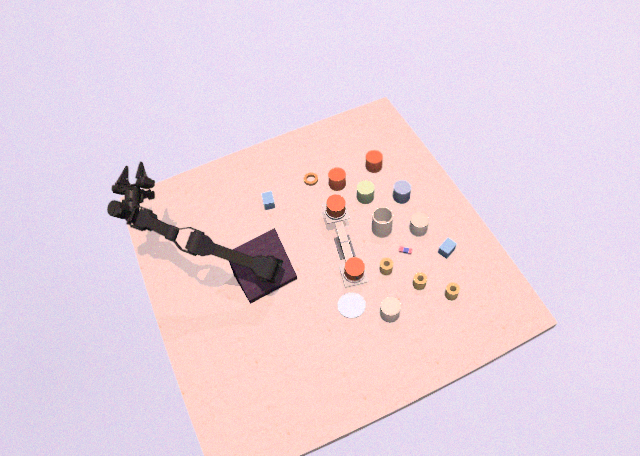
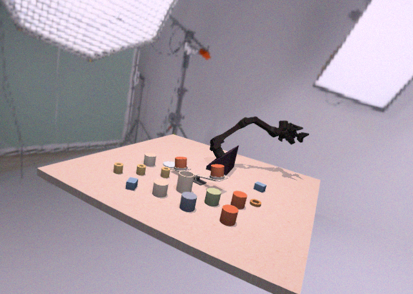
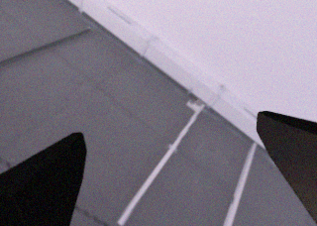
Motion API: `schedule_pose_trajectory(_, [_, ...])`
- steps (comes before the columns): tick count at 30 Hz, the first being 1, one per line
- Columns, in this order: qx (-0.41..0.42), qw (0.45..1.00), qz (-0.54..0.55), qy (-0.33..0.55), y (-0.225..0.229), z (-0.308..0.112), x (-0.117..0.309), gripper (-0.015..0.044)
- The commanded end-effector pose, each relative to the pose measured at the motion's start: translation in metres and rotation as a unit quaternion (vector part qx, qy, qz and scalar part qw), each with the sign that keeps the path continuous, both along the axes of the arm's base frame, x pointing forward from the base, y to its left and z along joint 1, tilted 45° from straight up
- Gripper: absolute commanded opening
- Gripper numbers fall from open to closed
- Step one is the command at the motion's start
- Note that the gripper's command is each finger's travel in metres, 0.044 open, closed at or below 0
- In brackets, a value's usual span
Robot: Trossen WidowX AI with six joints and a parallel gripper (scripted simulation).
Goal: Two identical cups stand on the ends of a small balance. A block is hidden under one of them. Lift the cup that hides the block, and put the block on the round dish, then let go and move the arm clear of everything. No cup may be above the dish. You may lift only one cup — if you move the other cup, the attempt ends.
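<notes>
Two identical red-orange cups stand upright on the ends of the small balance [image 1: 342, 233]: one cup [image 1: 354, 268] [image 2: 181, 162] on the end near the dish, the other cup [image 1: 336, 205] [image 2: 217, 171] on the far end. In the exterior view the far end appears higher, with a shadow lying apart below it. No block shows under either cup. The white round dish [image 1: 351, 305] [image 2: 169, 164] lies flat with nothing on it. My gripper [image 1: 133, 167] [image 2: 304, 131] [image 3: 171, 131] is open and empty, raised high near the table's edge, far from the balance.
Beyond the balance stand a grey hollow cup [image 1: 382, 226], two more red cylinders [image 1: 337, 179] [image 1: 373, 160], a green cylinder [image 1: 365, 191] and a blue-grey cylinder [image 1: 401, 191]. A beige cylinder [image 1: 390, 309] stands beside the dish. A dark slanted panel [image 1: 263, 265] [image 2: 226, 160] is by the arm's base.
</notes>
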State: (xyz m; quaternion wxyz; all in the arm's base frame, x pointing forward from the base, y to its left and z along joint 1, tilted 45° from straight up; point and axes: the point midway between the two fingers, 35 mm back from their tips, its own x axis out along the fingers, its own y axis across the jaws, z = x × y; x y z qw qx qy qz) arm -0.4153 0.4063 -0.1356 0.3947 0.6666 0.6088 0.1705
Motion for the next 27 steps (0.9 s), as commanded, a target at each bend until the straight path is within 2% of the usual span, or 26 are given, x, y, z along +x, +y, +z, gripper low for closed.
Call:
schedule_pose_trajectory(1, [-0.001, 1.0, 0.0, -0.001, 0.0, 0.0, 0.001, 0.0426])
schedule_pose_trajectory(5, [-0.014, 0.999, -0.008, -0.032, 0.009, 0.005, 0.013, 0.044])
schedule_pose_trajectory(14, [-0.086, 0.982, -0.035, -0.162, 0.041, 0.028, 0.075, 0.044])
schedule_pose_trajectory(27, [-0.221, 0.918, -0.066, -0.323, 0.064, 0.065, 0.18, 0.044])
